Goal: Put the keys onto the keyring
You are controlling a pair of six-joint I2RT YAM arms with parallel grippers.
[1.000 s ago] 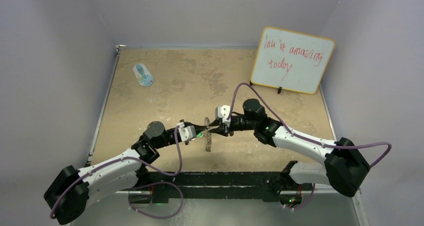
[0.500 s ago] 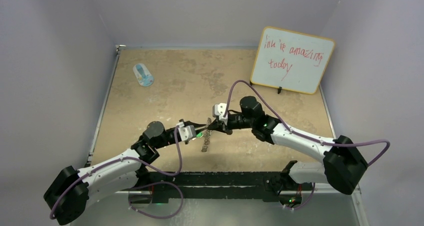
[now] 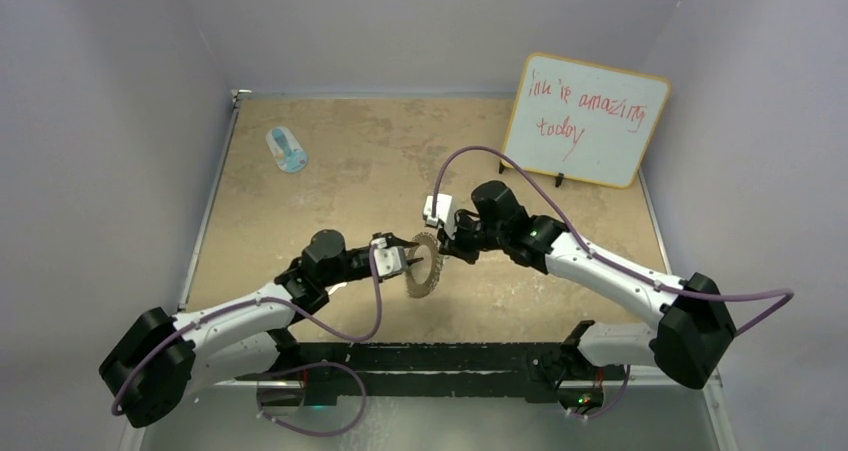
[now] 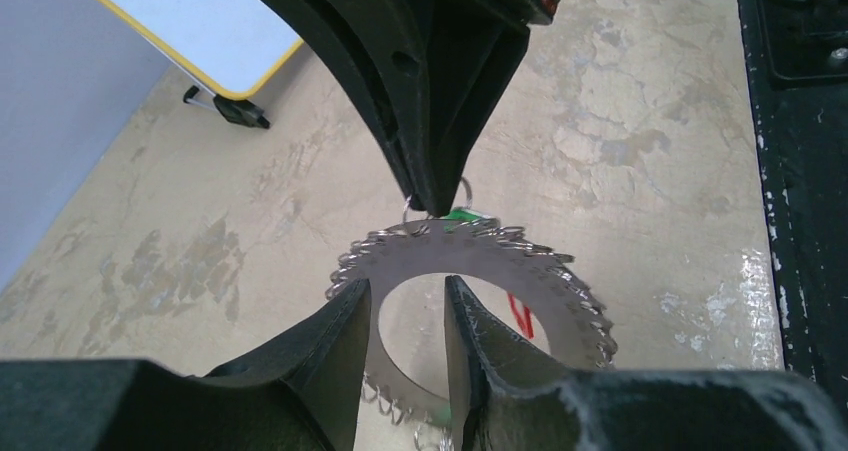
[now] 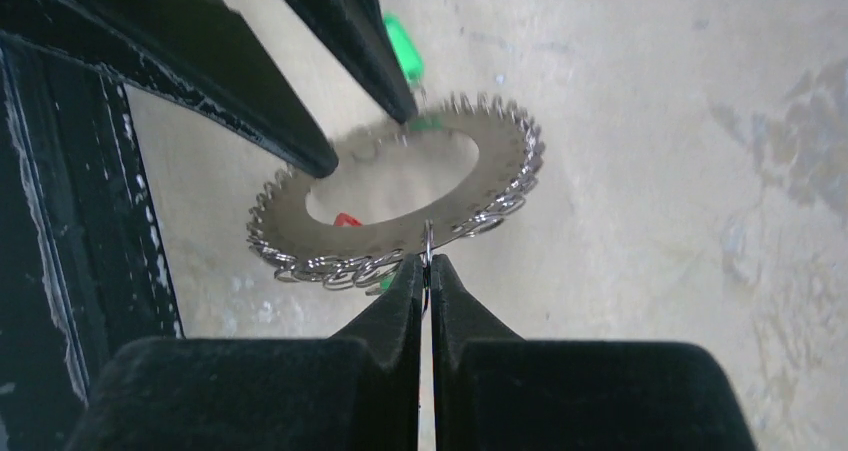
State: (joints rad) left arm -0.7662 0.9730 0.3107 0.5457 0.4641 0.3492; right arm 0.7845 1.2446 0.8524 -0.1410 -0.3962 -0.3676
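- Right claw (image 5: 427,263): we find its jaws pinched shut on one small wire loop (image 5: 427,239) at the near rim of the keyring (image 5: 505,171), a large flat silver metal ring fringed with such loops.
- The keyring hangs clear of the mottled tan tabletop (image 5: 650,121), directly ahead of the right claw's tips. Its flat face is tilted and its round hole is open to view.
- Across the hole, at the rim farthest from the right claw, the left claw (image 4: 403,289) has its jaws parted, with the tips at the band. We see no grip there.
- Keys: a green oblong plastic tag (image 5: 400,43) shows just beyond the left claw's tips, and a red plastic tag (image 5: 345,219) shows through the hole. We cannot tell whether either is hooked to a loop.
- Judgement: the right arm alone appears to carry the keyring. The left claw, with free jaws and close beside the green tag, looks the one placed to bring a key to a far-side loop.
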